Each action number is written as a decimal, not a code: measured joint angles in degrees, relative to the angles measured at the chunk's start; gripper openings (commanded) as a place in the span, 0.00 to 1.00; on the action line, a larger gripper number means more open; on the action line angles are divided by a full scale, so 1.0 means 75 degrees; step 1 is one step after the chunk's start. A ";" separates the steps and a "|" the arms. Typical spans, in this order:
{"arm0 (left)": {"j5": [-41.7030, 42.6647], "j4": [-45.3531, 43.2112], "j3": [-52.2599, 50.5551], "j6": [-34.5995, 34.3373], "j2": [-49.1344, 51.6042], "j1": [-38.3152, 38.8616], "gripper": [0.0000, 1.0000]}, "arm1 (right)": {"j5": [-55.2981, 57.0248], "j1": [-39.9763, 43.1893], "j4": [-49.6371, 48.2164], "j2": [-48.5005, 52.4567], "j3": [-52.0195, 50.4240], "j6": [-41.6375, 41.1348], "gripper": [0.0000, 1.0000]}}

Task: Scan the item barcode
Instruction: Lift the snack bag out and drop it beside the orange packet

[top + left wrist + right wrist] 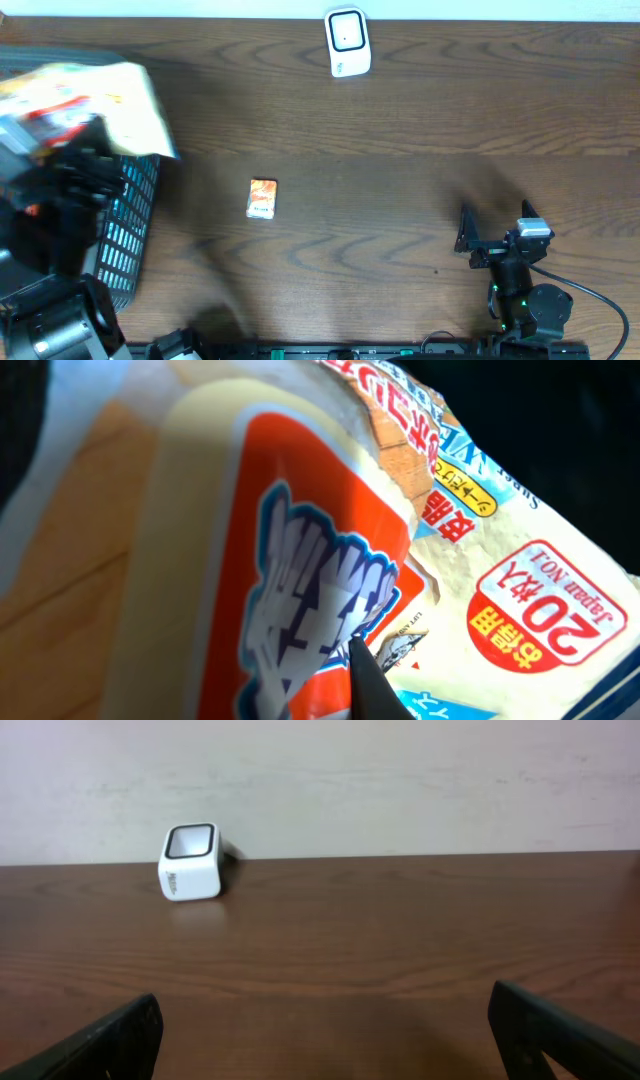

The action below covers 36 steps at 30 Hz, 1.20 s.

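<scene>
Left gripper (88, 140) holds packet (120, 95) above basket (135, 230)

The left arm (45, 235) is standing raised at the far left, blurred, its tool (80, 160) clamping tight on a packet (100, 90). The right arm (530, 305) is sitting folded low at the near right, its tool (497, 228) gaping wide, fingers (100, 1045) pointing forward.

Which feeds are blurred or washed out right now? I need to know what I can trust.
Overhead: the bag at upper left is smeared by blur, while the scanner and the wood grain of the table are crisp. Left wrist: the bag fills the frame, too close and soft, with dark corners. Right wrist: sharp and evenly lit, the scanner clear, no glare.
</scene>
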<state>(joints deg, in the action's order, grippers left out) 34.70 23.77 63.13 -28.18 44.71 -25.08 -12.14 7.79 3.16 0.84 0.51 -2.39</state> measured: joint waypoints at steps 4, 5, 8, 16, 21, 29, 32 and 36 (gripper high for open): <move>0.0350 0.0624 0.0000 0.1172 0.0187 0.1463 0.08 | -0.0003 0.0000 0.0003 0.0000 0.0000 0.0000 0.99; 0.0356 0.0764 0.0000 0.1405 0.0300 0.1851 0.07 | -0.0003 0.0000 -0.0003 0.0000 0.0000 0.0000 0.99; 0.0160 0.1105 0.0000 0.1982 0.0822 0.2970 0.07 | -0.0003 0.0000 0.0000 0.0000 0.0000 0.0000 0.99; -0.1364 0.1349 0.0000 0.2777 0.3302 0.5429 0.07 | -0.0003 0.0000 0.0000 0.0000 0.0000 0.0000 0.99; -0.2122 0.1224 0.0000 0.2920 0.5036 0.6298 0.07 | -0.0003 0.0000 0.0000 -0.0003 0.0000 0.0000 0.99; -0.2477 0.1003 0.0000 0.2973 0.7125 0.6473 0.07 | 0.0000 0.0000 0.0000 0.0000 0.0000 0.0000 0.99; -0.2506 0.0947 0.0000 0.2973 0.7615 0.6473 0.08 | 0.0000 0.0000 0.0003 0.0000 0.0000 0.0000 0.99; -0.2503 0.0938 0.0000 0.3048 0.7825 0.6473 0.72 | 0.0000 0.0000 0.0003 0.0000 0.0000 0.0000 0.99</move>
<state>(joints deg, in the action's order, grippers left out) 15.92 30.81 63.13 -5.32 103.39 23.46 -12.14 7.79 3.18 0.84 0.51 -2.39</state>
